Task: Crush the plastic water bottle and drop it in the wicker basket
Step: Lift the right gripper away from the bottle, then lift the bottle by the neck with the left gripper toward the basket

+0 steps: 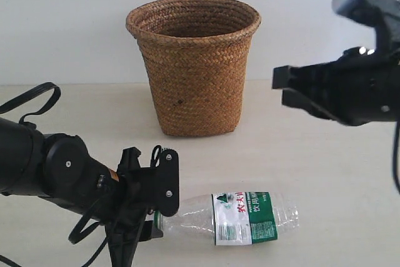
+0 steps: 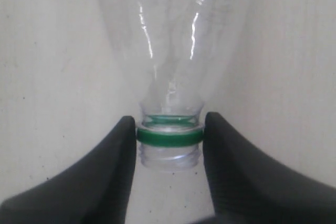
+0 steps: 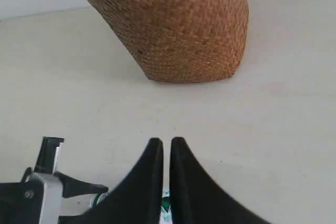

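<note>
Wicker-brown basket (image 1: pixel 194 70) stands mid-width by the back edge of the counter (image 1: pixel 325 167), while the bottle (image 1: pixel 240 217) lies on its side near the front edge, neck at the left gripper (image 1: pixel 156 218), with the right gripper (image 1: pixel 289 89) raised toward the right edge. Left wrist view: black fingers (image 2: pixel 113 161) clamp the bottle's neck at its green ring (image 2: pixel 169 137). Right wrist view: that gripper's fingers (image 3: pixel 149 182) are pressed together, the basket beyond them.

The exterior camera sits low and near, facing across the tabletop (image 1: pixel 325 154) to the far wall (image 1: pixel 62 17), wicker basket (image 1: pixel 194 73) central. The left wrist camera looks very closely along the left fingers (image 2: pixel 105 182) at the neck of the plastic water bottle (image 2: pixel 173 51). The right wrist camera, higher, looks down past the right fingers (image 3: pixel 149 182) at the basket, shared with the exterior view.
</note>
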